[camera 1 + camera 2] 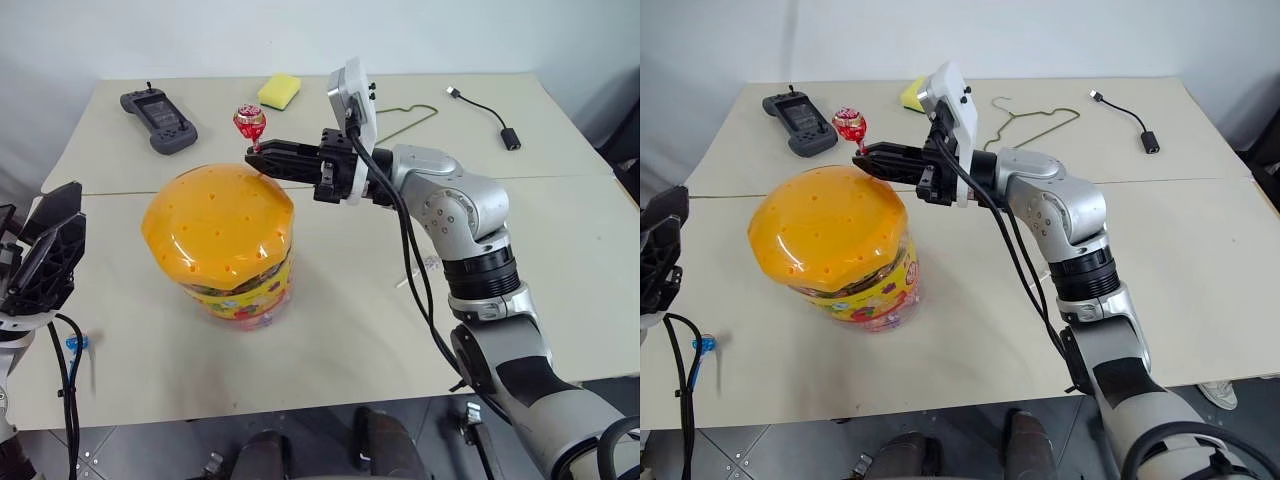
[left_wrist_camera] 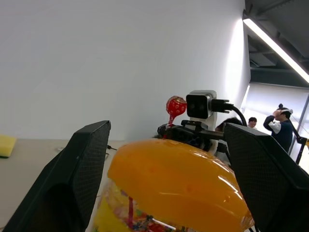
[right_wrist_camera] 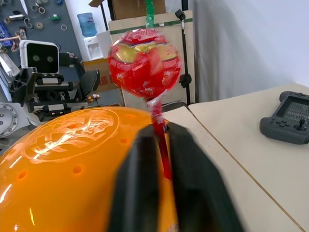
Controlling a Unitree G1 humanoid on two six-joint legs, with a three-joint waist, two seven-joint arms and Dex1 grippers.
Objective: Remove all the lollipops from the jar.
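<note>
The right gripper (image 1: 258,156) with its two black fingers is clenching on the thin red stick of a red lollipop (image 1: 249,122) in a shiny wrapper, and the candy head is standing upright just above the fingertips. From the right wrist view that round, glossy red lollipop is rising straight out between the two dark fingers (image 3: 140,183), which are pressing the stick from both sides. The gripper is reaching in level across the far edge of the big round jar (image 1: 222,245), the one with the orange-yellow domed lid dotted with small holes and the clear body carrying a colourful printed label. The fingertips are sitting right at the top rim of that dome; whether the stick's lower end is in a hole I cannot tell.

The jar is standing upright on the beige table (image 1: 330,340), near its middle and toward the robot's left. Over on the left, the left gripper (image 1: 45,250) is hanging beside the jar, apart from it, its black fingers spread wide and gripping nothing; in the left wrist view the orange lid is showing between them. A small blue-wrapped lollipop (image 1: 77,343) is lying on the table near the front left edge.

Farther back, a dark grey handheld controller (image 1: 158,119), a yellow sponge (image 1: 280,91), a thin wire hanger (image 1: 405,115) and a black cable with a small adapter (image 1: 490,118) are lying on the tabletop.
</note>
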